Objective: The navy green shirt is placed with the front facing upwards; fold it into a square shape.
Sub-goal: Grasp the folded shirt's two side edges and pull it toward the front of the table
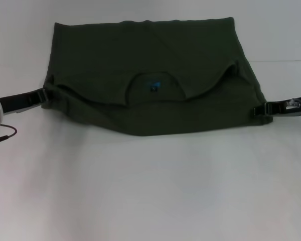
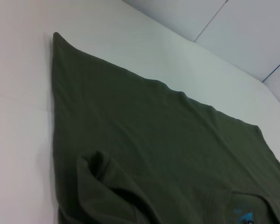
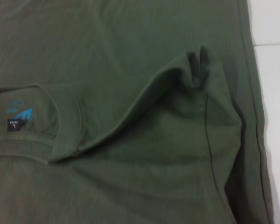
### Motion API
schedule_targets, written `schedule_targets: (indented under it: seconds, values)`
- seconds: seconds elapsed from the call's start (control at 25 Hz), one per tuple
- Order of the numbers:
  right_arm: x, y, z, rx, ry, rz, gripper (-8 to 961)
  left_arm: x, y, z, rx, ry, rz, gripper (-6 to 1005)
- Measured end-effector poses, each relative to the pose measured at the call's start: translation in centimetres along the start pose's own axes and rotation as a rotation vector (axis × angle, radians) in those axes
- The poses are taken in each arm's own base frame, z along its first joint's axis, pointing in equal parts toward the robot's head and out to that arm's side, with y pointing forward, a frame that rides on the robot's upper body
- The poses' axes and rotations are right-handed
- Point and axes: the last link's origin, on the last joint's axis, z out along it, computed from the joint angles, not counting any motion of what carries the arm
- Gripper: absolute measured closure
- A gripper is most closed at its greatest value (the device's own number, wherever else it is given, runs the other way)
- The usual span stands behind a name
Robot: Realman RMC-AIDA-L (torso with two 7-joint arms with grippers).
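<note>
With the navy green shirt (image 1: 155, 80) spread on the white table (image 1: 150, 191), my left hand holds its left edge but I cannot tell my right hand's grasp: my left gripper (image 1: 44, 95) and right gripper (image 1: 261, 109) flank its near fold, mid-fold; next needs both sides brought inward evenly.

Both end effector tips are at the navy green shirt (image 1: 150, 75); the left one grips it, the right one's grip is unclear.

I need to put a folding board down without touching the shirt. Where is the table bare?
The white table is bare in front of the navy green shirt. It is crowded at both side edges, by the left gripper and right gripper.
</note>
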Motion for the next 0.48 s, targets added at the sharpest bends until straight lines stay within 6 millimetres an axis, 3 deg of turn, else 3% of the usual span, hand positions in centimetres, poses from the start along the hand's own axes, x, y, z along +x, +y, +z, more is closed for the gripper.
schedule_targets:
  seconds: [0.48]
  values:
    - [-0.76,-0.04,-0.65,0.0,-0.034,-0.006,795,-0.03,0.11,0.06,-0.004,-0.004,0.001,945]
